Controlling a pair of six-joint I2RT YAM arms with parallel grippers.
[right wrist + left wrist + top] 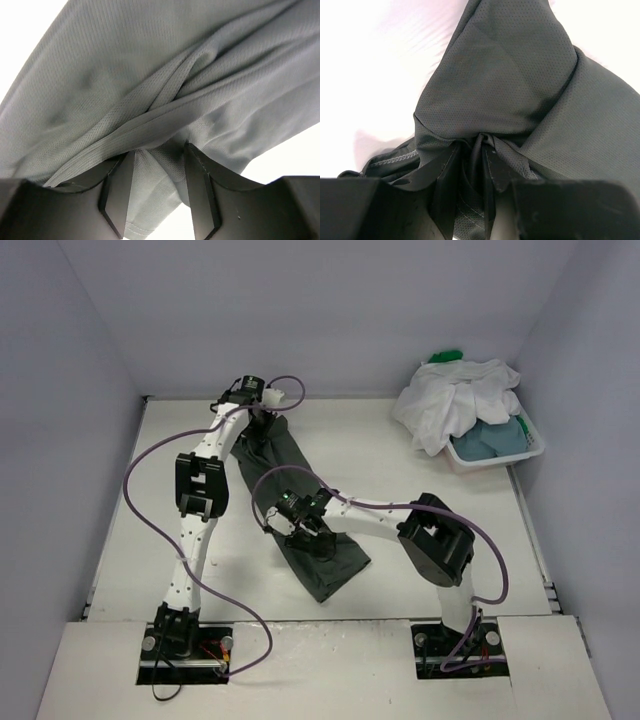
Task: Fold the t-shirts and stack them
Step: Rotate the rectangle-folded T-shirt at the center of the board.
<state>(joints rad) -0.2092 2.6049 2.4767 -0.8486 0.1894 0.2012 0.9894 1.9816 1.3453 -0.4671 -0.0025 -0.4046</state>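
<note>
A dark grey t-shirt (283, 456) lies in a long, bunched strip running diagonally from the back left toward the table's near middle. My left gripper (262, 412) holds its far end; in the left wrist view the left gripper (472, 150) is shut on a gathered fold of the dark grey t-shirt (510, 85). My right gripper (305, 530) sits low over the strip's near half. In the right wrist view the right gripper (160, 150) stands open, with a loose fold of the grey cloth (150, 90) lying between its fingers. White (455, 400), blue-grey (495, 437) and green (445, 356) t-shirts fill the basket.
A white plastic basket (500, 462) stands at the back right corner, heaped with the other shirts. Walls close in the table on the left, back and right. Purple cables loop off both arms over the table.
</note>
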